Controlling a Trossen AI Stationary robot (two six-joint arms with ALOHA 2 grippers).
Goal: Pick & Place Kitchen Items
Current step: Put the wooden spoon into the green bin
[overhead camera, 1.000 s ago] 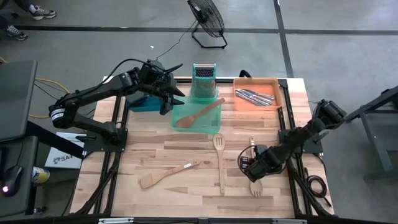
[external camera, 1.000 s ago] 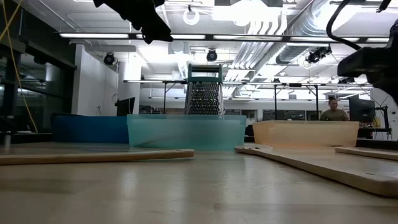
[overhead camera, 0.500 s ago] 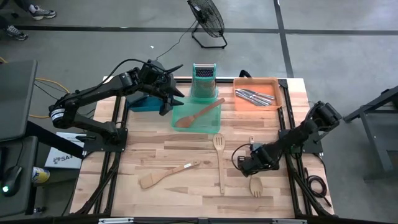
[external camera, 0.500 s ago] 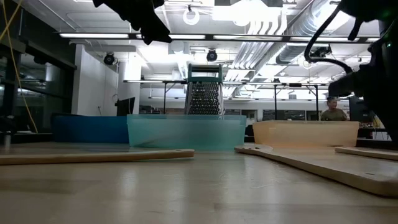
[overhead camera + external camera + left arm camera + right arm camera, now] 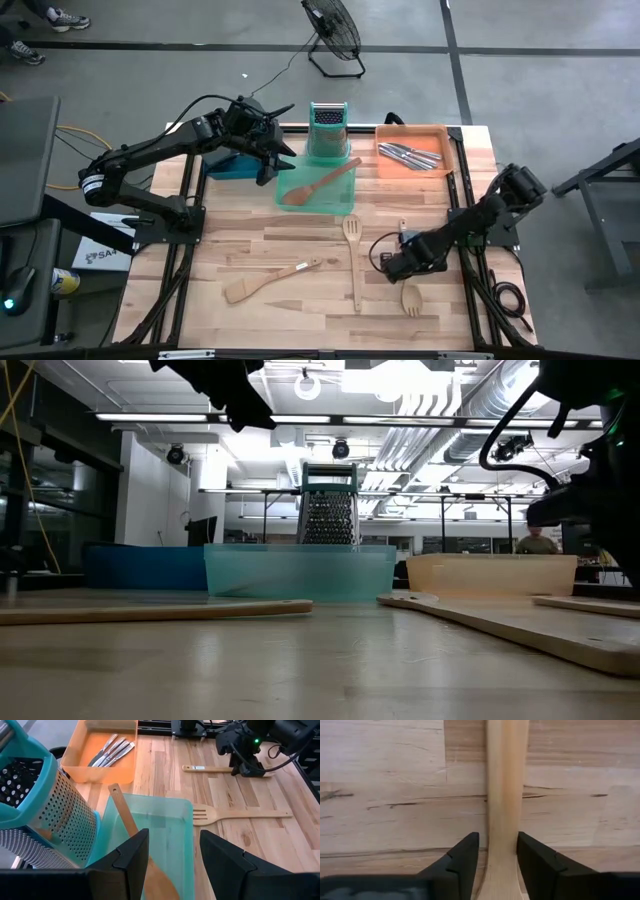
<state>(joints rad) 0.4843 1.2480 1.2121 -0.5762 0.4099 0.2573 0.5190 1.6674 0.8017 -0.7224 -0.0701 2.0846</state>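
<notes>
My right gripper (image 5: 398, 268) is low over the table's near right part, open. Its fingers stand on either side of the handle (image 5: 505, 795) of a pale wooden fork-spoon (image 5: 411, 298) that lies flat on the table. My left gripper (image 5: 172, 855) hangs open and empty above the green tray (image 5: 340, 200), in which a wooden spoon (image 5: 318, 182) leans on the rim. A slotted wooden spatula (image 5: 352, 255) and a flat wooden spatula (image 5: 270, 280) lie on the table. Silver knives (image 5: 410, 153) lie in the orange tray (image 5: 385, 165). My right gripper comes at the fork-spoon's handle from above, its fingers across the handle, one on each side. One finger (image 5: 535, 865) stands right at the handle's edge and the other (image 5: 465, 865) is a little apart. Whether either touches the wood, I cannot tell.
An upright metal grater (image 5: 326, 128) stands behind the green tray, and a blue tray (image 5: 235, 165) lies under my left arm. Black frame rails run along the table's left and right sides. Bare wood shows along the near edge (image 5: 320, 325).
My right gripper has come down a little toward the fork-spoon's handle and turned slightly. The utensils have stayed where they were.
</notes>
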